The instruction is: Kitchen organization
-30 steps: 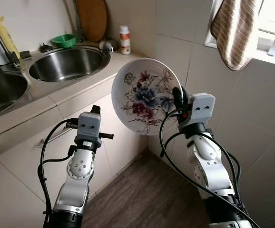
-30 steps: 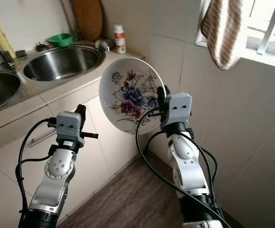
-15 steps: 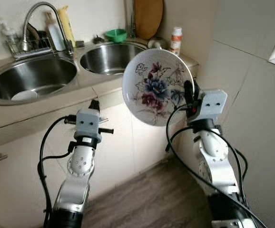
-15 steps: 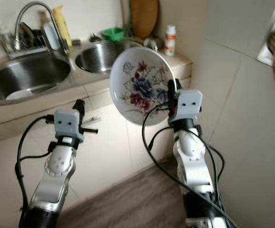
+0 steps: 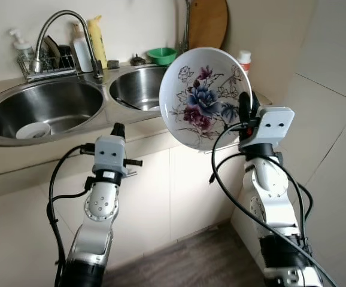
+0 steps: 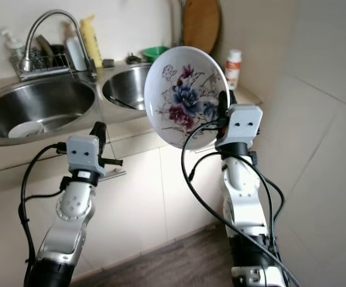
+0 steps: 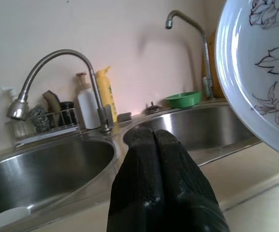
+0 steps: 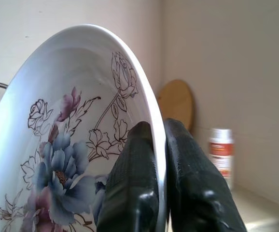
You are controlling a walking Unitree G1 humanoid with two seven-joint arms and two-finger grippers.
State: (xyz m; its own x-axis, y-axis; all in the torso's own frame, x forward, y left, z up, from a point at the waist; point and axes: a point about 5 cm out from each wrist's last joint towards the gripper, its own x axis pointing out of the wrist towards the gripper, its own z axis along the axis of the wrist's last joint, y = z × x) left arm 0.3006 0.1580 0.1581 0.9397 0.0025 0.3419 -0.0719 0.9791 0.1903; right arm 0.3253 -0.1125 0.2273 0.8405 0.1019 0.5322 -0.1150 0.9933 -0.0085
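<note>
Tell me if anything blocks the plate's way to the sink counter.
Nothing visible does. The right tool holds the floral plate upright by its rim, above the counter edge beside the right sink basin; the left tool sits lower, aside.

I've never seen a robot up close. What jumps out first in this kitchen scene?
The big flowered plate stands out: the right gripper pinches its rim and holds it up on edge in front of the counter. Behind it lies a steel double sink with a tall curved faucet, a small white dish in the left basin. The left gripper is shut and empty, raised near the counter edge.
</note>
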